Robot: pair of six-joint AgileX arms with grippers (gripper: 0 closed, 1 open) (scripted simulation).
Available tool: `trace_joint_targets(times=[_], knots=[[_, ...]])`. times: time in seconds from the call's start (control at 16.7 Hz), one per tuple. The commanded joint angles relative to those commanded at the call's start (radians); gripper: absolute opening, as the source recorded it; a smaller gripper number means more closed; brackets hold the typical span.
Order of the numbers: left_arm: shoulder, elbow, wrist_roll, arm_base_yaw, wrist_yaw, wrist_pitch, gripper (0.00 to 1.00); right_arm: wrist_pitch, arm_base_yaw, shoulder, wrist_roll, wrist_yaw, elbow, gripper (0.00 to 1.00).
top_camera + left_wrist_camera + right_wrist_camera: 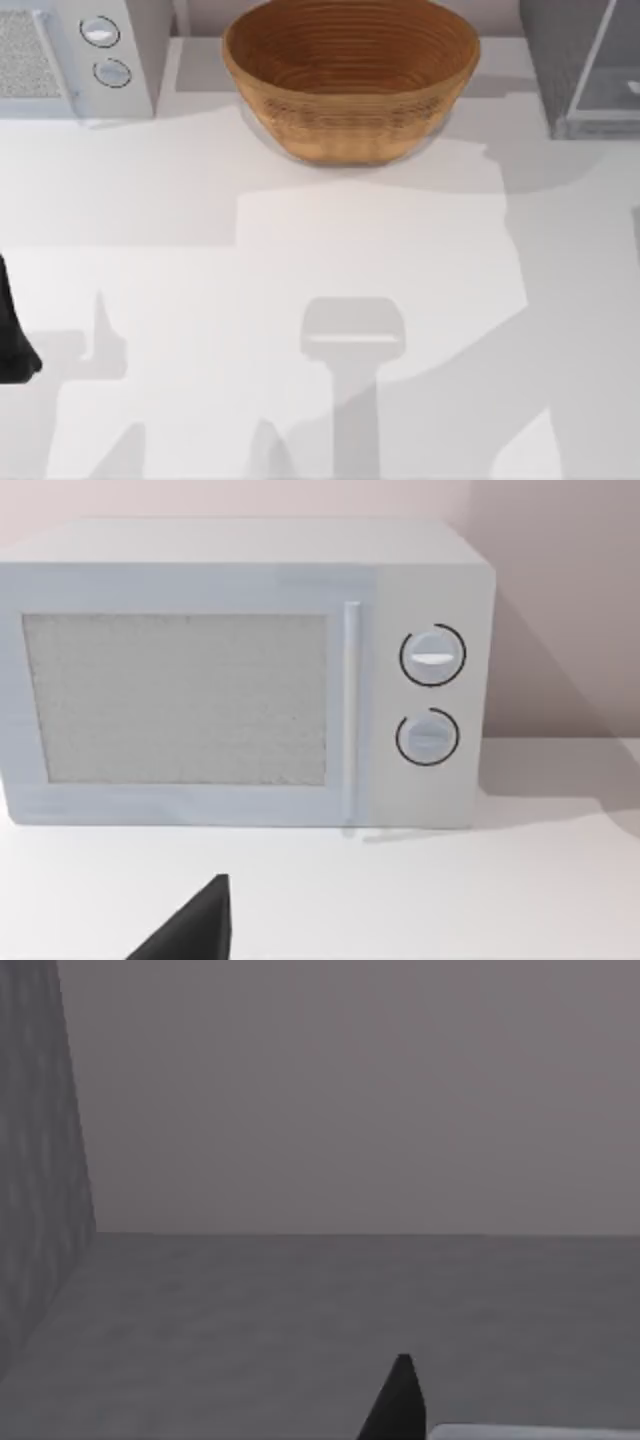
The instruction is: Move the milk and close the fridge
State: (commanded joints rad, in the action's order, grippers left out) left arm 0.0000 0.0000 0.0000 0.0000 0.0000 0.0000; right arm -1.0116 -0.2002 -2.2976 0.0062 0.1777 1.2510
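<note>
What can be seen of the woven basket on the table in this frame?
The woven basket is a wide, round, brown bowl of coiled wicker with ribbed horizontal bands inside and out. It stands upright and open on the white table at the far middle, between the white microwave on the left and the grey fridge on the right, apart from both. Nothing shows inside it, and nothing but the table touches it.

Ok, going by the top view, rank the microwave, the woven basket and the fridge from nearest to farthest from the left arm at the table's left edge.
1. Microwave: back left corner, on the same side as the left arm.
2. Woven basket: back centre.
3. Fridge: back right corner, across the table.
</note>
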Motion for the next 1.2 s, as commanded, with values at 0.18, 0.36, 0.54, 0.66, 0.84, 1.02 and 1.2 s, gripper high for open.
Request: trace_joint_targets(times=[0.18, 0.36, 0.54, 0.66, 0.84, 1.02, 1.2], knots=[[0.0, 0.0, 0.0, 0.0, 0.0, 0.0, 1.0, 0.0, 0.0, 0.0, 0.0, 0.0, 0.0, 0.68], [0.0, 0.0, 0.0, 0.0, 0.0, 0.0, 1.0, 0.0, 0.0, 0.0, 0.0, 0.0, 0.0, 0.9], [0.0, 0.0, 0.0, 0.0, 0.0, 0.0, 1.0, 0.0, 0.0, 0.0, 0.0, 0.0, 0.0, 1.0], [0.0, 0.0, 0.0, 0.0, 0.0, 0.0, 1.0, 0.0, 0.0, 0.0, 0.0, 0.0, 0.0, 1.0], [0.0, 0.0, 0.0, 0.0, 0.0, 0.0, 1.0, 0.0, 0.0, 0.0, 0.0, 0.0, 0.0, 1.0], [0.0, 0.0, 0.0, 0.0, 0.0, 0.0, 1.0, 0.0, 0.002, 0.0, 0.0, 0.0, -0.001, 1.0], [0.0, 0.0, 0.0, 0.0, 0.0, 0.0, 1.0, 0.026, 0.012, 0.062, 0.001, 0.0, -0.034, 1.0]])
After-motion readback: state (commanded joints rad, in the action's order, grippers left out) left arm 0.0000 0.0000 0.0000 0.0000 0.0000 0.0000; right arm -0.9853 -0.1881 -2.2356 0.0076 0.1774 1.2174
